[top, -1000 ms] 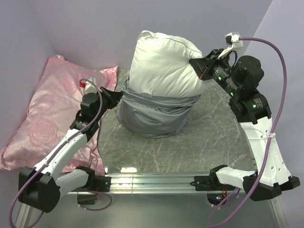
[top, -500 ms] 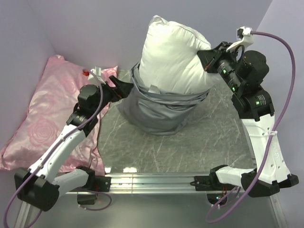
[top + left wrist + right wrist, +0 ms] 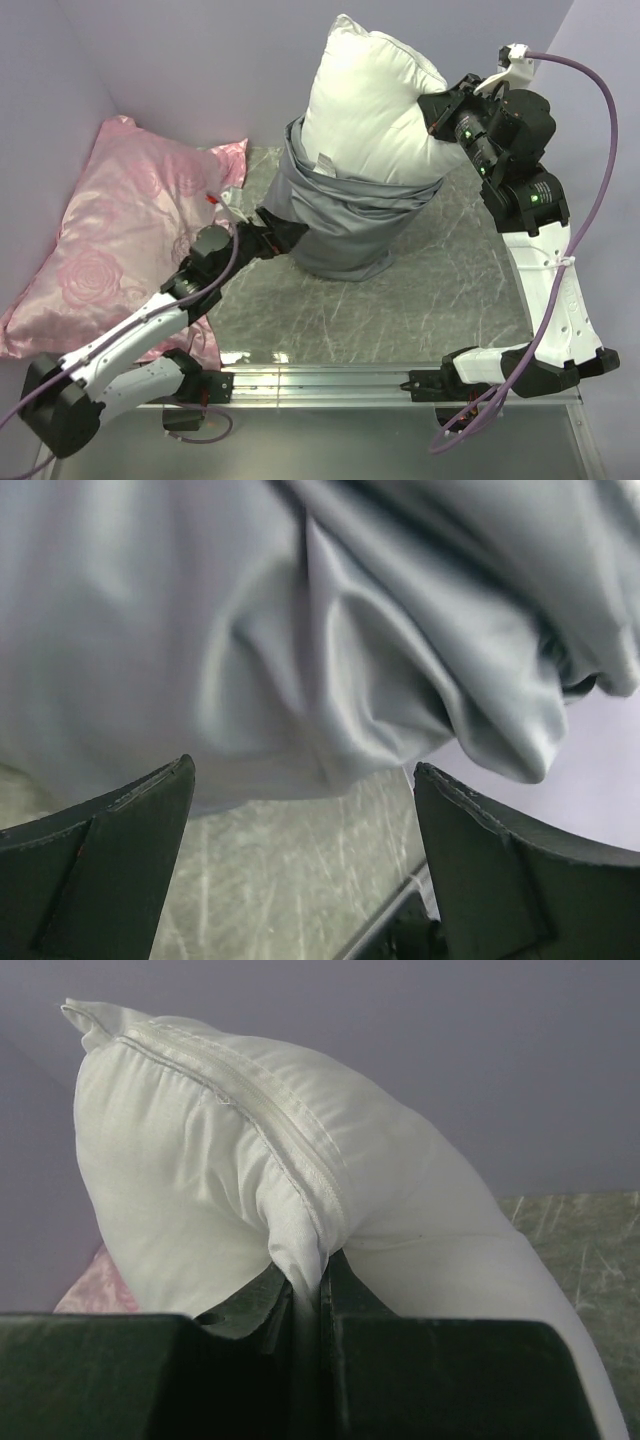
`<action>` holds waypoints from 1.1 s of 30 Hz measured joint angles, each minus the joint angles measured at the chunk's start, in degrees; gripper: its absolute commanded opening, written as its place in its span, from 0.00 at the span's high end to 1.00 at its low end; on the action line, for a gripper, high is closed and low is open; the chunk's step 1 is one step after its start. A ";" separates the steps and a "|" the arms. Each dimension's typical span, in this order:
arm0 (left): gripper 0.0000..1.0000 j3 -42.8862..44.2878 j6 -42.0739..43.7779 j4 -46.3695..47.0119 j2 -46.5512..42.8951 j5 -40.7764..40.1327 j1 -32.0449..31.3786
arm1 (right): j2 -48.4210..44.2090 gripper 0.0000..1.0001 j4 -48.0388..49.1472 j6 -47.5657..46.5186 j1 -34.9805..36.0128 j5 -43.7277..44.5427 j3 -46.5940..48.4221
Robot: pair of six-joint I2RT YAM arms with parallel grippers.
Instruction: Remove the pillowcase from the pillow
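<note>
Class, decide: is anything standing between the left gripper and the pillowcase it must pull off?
Nothing visible. The left gripper, open, faces the folds of the pillowcase directly, with only bare table below.

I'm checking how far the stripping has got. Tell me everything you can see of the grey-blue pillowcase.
The pillowcase is smooth grey-blue fabric with a slight sheen, bunched in deep folds around the lower half of the white pillow, whose upper half stands bare above it. A small white tag shows near its upper rim. Its bottom rests on the grey marbled table. The left pincer, open, sits at its lower left side; whether it touches the fabric is unclear.
</note>
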 measured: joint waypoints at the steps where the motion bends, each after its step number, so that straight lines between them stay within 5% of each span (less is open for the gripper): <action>1: 0.07 -0.33 -0.48 1.68 1.60 0.17 -1.01 | 0.00 1.00 -0.04 0.02 0.00 0.02 0.00; 6: 0.26 -0.74 -2.91 9.97 9.62 0.61 -3.19 | 0.00 1.00 -0.07 0.24 0.00 0.22 0.00; 8: 0.41 -1.29 -3.78 13.49 11.80 0.70 -3.41 | 0.00 1.00 -0.09 0.24 0.00 0.35 0.00; 9: 0.52 -1.60 -3.98 14.82 12.55 0.81 -3.50 | 0.00 1.00 -0.11 0.26 0.00 0.42 0.00; 10: 0.75 -1.77 -4.13 15.80 13.14 0.98 -3.52 | 0.00 1.00 -0.13 0.28 0.00 0.46 0.04; 13: 0.99 -1.75 -4.02 17.22 14.16 1.03 -3.61 | 0.46 1.00 -1.73 0.37 0.00 0.66 1.81; 22: 0.99 2.78 -2.86 7.34 13.42 -5.25 -2.29 | 3.32 1.00 -8.20 0.42 0.00 3.72 12.20; 33: 1.00 4.24 -3.30 3.67 14.21 -2.36 13.53 | 4.37 1.00 -14.38 1.53 -0.72 5.81 18.08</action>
